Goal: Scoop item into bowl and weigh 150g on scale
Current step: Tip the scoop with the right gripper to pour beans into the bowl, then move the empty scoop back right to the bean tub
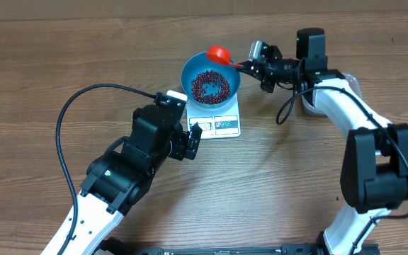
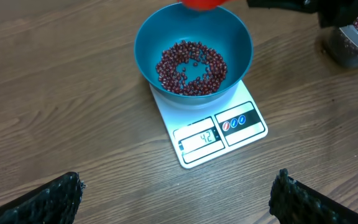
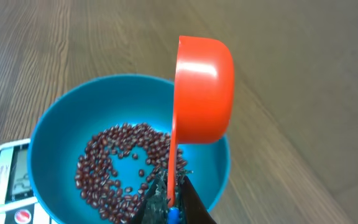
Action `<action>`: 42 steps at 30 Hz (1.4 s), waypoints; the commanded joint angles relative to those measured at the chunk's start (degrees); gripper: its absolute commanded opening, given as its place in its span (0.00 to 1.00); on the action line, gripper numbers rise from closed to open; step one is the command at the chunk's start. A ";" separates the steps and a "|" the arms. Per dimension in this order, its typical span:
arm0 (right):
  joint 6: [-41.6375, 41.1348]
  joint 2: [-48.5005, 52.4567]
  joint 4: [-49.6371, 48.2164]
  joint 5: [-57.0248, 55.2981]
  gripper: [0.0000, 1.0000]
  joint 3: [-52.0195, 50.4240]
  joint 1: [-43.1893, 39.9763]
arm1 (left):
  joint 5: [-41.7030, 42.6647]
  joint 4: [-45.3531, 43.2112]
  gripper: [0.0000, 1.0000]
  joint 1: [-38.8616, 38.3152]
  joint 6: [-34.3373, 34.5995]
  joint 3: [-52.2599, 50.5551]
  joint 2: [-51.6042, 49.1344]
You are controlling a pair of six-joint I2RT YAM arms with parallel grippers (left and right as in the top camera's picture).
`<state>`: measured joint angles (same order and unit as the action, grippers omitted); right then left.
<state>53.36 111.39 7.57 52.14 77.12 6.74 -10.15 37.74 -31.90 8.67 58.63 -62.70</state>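
Our right gripper (image 3: 168, 202) is clenched on the thin handle of the orange-red scoop (image 3: 204, 90). The cup of the scoop sits out ahead of the fingertips and is turned so that we see its rounded back. It hangs over the far rim of the blue bowl (image 3: 48, 124), and we cannot tell whether it touches that rim. Below and ahead of this gripper, the red beans (image 3: 114, 162) lie in a loose ring on the bowl's floor, with a bare blue patch in the middle.

The bowl stands on the white scale (image 2: 241, 130), straight in front of our left gripper (image 1: 193, 140). Its dark fingers (image 2: 48, 202) are spread wide and released, with only bare wood between them. The scale's display faces this gripper and reads 42, with three round buttons beside it.

Off to the right of the left gripper, beyond the scale, is a clear container (image 2: 347, 46) holding more beans. It is partly cut off by the frame and lies under the right arm. A black cable (image 1: 62, 134) loops over the table (image 1: 48, 57) behind the left arm. The table is brown wood-grain board with long seams. Nothing lies between either gripper and the bowl.
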 commanded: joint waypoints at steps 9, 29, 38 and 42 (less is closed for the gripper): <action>-7.58 -17.00 14.51 -18.45 0.04 0.20 -0.11 | -0.76 -0.04 0.99 -0.33 0.15 -0.09 -0.31; -25.75 -27.15 41.29 -64.96 0.04 0.17 -1.88 | -0.76 -0.04 0.99 -0.33 0.13 -0.09 -0.31; -38.36 -26.38 41.31 -64.83 0.04 0.13 -11.91 | -0.76 -0.04 1.00 -0.33 0.15 -0.09 -0.33; -38.32 -25.64 43.25 -63.84 0.04 0.09 -14.80 | -0.76 -0.04 1.00 -0.33 0.15 -0.09 -0.31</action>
<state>17.69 84.99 50.17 -12.01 77.12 -6.72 -10.15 37.74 -31.90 8.67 58.63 -62.70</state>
